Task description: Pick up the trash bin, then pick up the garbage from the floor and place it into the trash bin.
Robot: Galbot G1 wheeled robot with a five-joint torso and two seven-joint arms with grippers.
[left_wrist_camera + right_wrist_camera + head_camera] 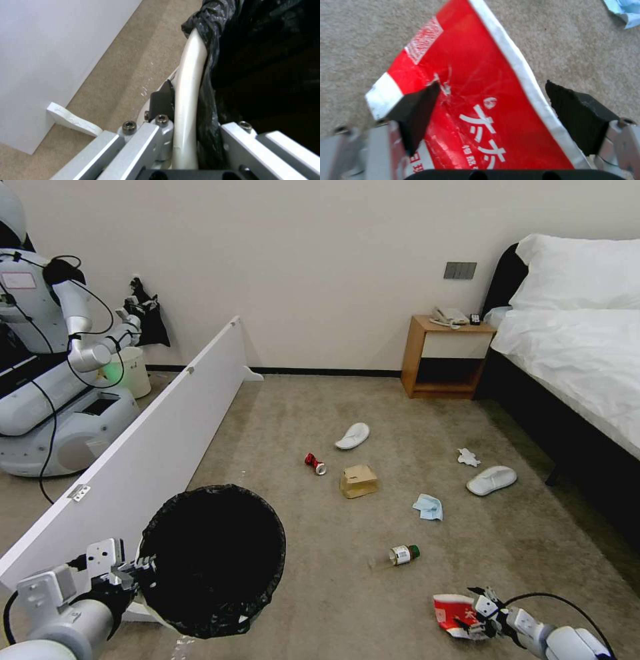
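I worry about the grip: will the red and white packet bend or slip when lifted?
The packet looks thin and creased, so probably floppy and light. Its glossy film may slip. The right pincer straddles it, one finger pressing a dent.

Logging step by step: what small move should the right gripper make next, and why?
Probably close the right gripper: its pads straddle the red-white packet with a gap at one side. The left gripper holds the trash bin by its rim.

White Chinese lettering on red-white crumpled packet, smaller white characters beneath, illegible, pale barcode-like patch near packet's corner, unreadable, label on green-capped bottle too small to read
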